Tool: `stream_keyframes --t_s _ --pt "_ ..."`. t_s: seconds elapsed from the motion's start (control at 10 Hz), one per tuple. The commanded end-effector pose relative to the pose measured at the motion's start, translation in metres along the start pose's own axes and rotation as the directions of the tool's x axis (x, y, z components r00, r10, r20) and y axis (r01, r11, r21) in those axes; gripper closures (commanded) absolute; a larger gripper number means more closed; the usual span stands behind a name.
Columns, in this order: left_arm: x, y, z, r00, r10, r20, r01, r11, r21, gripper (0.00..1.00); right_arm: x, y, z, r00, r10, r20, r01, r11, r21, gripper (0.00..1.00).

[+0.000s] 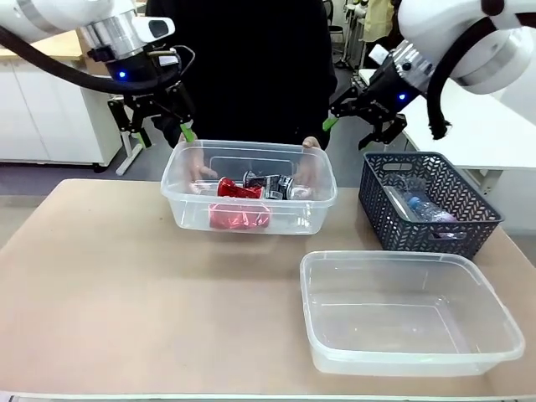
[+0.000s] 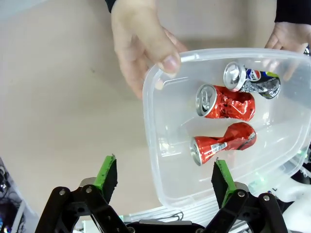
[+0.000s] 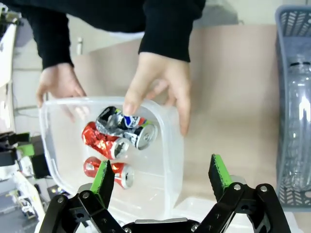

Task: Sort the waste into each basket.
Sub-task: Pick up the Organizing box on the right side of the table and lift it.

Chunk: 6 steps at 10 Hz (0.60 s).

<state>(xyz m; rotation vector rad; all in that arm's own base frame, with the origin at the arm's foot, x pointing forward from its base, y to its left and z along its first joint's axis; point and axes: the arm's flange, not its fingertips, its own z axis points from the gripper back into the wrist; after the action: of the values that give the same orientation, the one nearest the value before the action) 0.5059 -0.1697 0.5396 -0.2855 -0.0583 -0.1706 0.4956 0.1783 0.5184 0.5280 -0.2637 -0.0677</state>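
Jaws wide on left gripper [image 2: 165, 178] and right gripper [image 3: 163, 177], both above tub [image 1: 179, 209] with three crushed cans [image 2: 226, 103], hands [image 2: 143, 46] on rim; bottle [image 1: 425, 208] in basket [image 1: 435, 241]

You see your right pincer [image 3: 163, 177] rising from the bottom edge, its green-padded fingers [image 3: 103, 177] spread wide with nothing between them. Beyond them is a clear tub [image 3: 176, 145], with the beige desk [image 3: 228, 97] showing behind it. The tub holds three crushed cans: a black-and-silver can [image 3: 121, 122], a red can [image 3: 101, 141] touching it, and a second red can [image 3: 109, 172] just beside that. A person in black sleeves [image 3: 167, 29] grips the tub's rim with one hand [image 3: 160, 85] and the other hand [image 3: 60, 87]. At the picture's right edge, a dark lattice basket [image 3: 291, 24] contains a clear bottle [image 3: 297, 121].
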Motion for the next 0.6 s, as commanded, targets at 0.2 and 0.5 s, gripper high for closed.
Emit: stream_keyframes --t_s 0.2,0.5 --pt "0.002 -0.001 0.005 1.000 0.019 -0.008 -0.019 1.000 0.016 0.00 0.006 0.003 0.006 1.000 -0.019 -0.011 0.019 1.000 -0.011 0.00" --pt "-0.038 -0.004 0.043 0.991 -0.130 -0.009 0.129 0.990 -0.057 0.00 -0.020 -0.019 0.038 1.000 0.029 0.004 -0.029 1.000 0.007 0.00"
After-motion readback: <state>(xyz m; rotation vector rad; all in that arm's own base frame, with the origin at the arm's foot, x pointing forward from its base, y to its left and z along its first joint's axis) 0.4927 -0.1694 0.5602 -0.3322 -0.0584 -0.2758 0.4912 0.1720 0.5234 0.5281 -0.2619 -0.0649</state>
